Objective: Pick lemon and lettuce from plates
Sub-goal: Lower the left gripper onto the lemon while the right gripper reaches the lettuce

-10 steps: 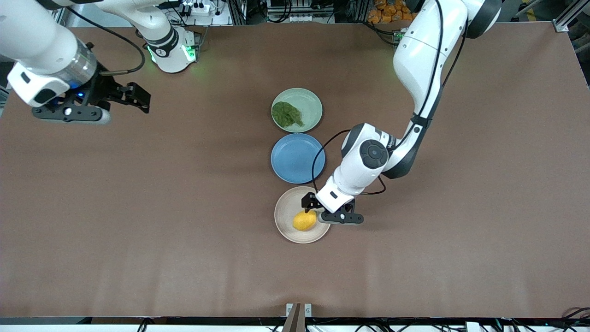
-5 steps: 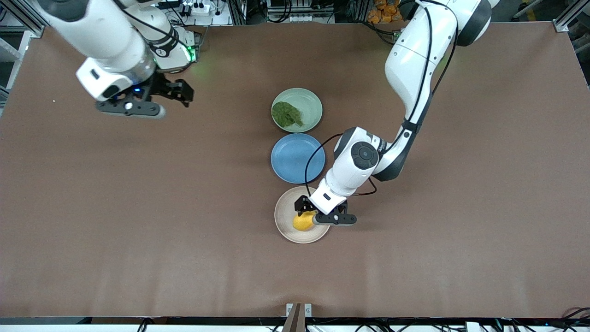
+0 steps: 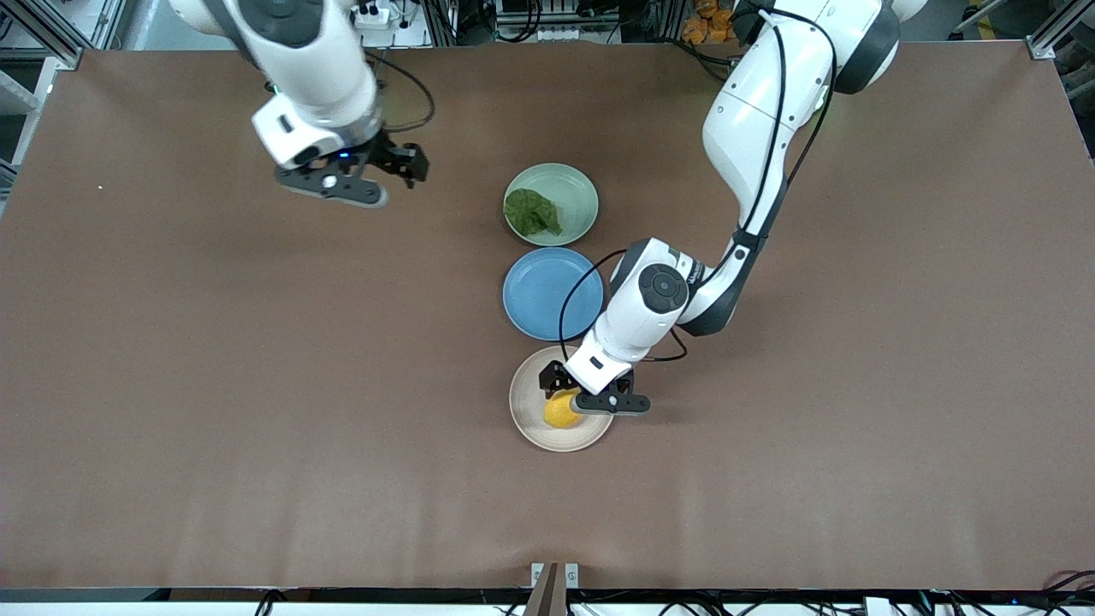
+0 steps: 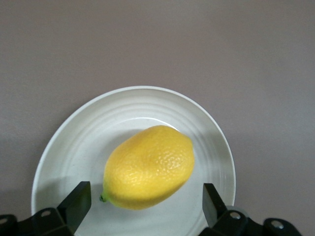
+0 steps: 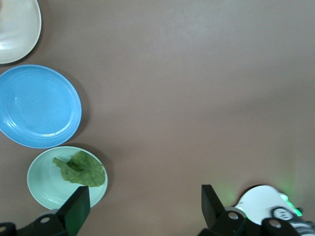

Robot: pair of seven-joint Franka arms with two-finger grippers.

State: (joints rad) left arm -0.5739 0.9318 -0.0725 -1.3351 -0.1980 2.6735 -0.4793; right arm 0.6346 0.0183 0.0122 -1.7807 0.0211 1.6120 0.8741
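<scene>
Left hand [image 3: 560, 387]: low over the beige plate [image 3: 529, 428] at lower centre of the front view, fingers [image 4: 76, 201] apart and flanking the lemon [image 3: 560, 412] without visible contact. The lemon lies on its side on that plate.

Right hand [image 3: 402, 167]: raised over bare table [image 3: 257, 385] in the upper left of the front view, fingers [image 5: 76, 206] apart, nothing between them.

Lettuce [image 3: 531, 212]: flat on the mint green plate [image 3: 577, 192], upper centre. A blue plate [image 3: 541, 293] sits between the two plates, all three in a line, close together.
</scene>
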